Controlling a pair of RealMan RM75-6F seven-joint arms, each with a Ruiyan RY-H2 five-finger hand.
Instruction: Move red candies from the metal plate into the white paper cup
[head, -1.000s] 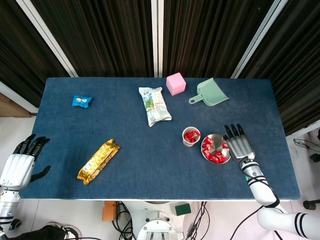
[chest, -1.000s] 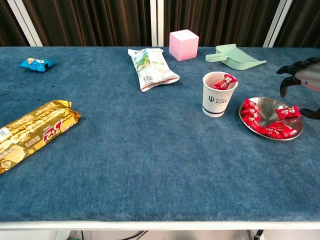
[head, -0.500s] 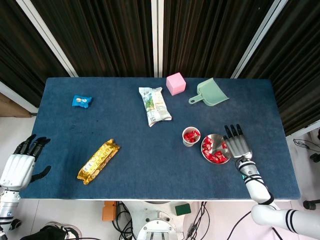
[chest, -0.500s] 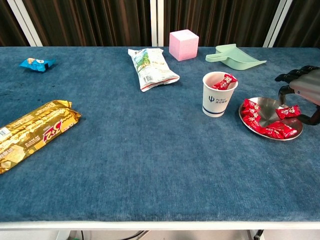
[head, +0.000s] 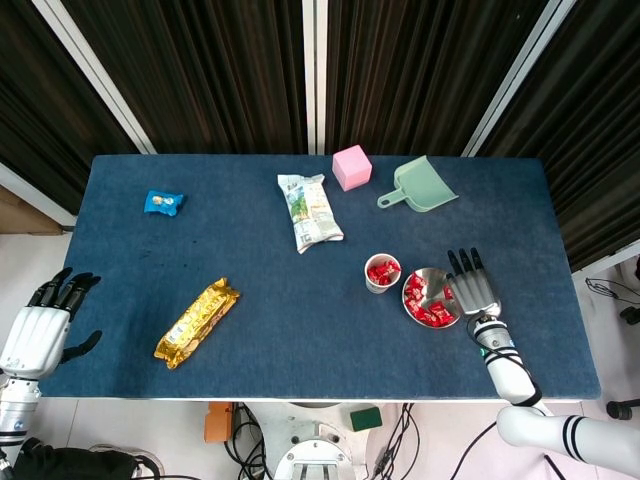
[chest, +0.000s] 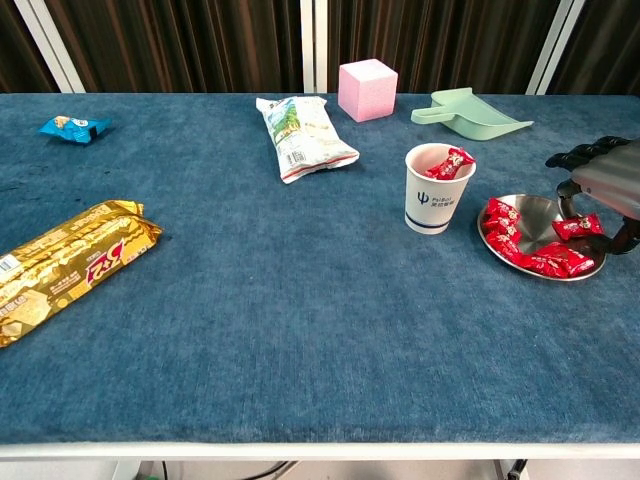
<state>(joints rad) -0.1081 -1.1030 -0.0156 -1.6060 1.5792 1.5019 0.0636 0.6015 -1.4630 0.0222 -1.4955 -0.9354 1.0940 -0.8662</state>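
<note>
At the lower right of the head view, the right hand (head: 474, 288) is down at the metal plate (head: 422, 279), fingers (chest: 580, 154) apart and nothing visibly held. One red candy (chest: 579, 227) should be pinched singly, then carried to the white paper cup (chest: 434, 188) just left. The left hand (head: 38, 325) is seen off the desk (head: 300, 310), fingers apart and holding nothing.

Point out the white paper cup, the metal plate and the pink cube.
white paper cup (chest: 435, 200), chest view, on its front wall.
metal plate (chest: 535, 208), chest view, on bare metal at its back.
pink cube (head: 352, 166), head view, on its top face.
</note>
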